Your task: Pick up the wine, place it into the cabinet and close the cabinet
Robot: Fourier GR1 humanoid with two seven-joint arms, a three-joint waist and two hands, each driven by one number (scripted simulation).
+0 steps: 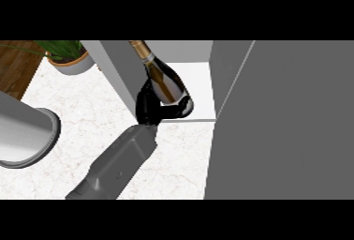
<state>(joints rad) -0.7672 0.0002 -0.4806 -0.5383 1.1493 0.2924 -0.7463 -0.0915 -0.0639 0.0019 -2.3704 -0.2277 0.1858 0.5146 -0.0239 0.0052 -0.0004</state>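
Starting at the left, a grey cylinder (pixel 24 138) and a potted plant (pixel 68 57) sit on the pale worktop (pixel 97 117). One hand (pixel 153 108), which I take for the left, has its fingers curled round the wine (pixel 165 77), already tilted inside the cabinet (pixel 197 89). Releasing it and shutting the open door (pixel 290 122) remain. No other hand shows.

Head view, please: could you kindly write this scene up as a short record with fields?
wine bottle: tilted, neck toward the upper left, base at the cabinet's opening
left hand: curled round the bottle's lower part
cabinet: open, white inside showing
cabinet door: open, filling the view's right
potted plant: upper left, on the counter
right hand: not in view
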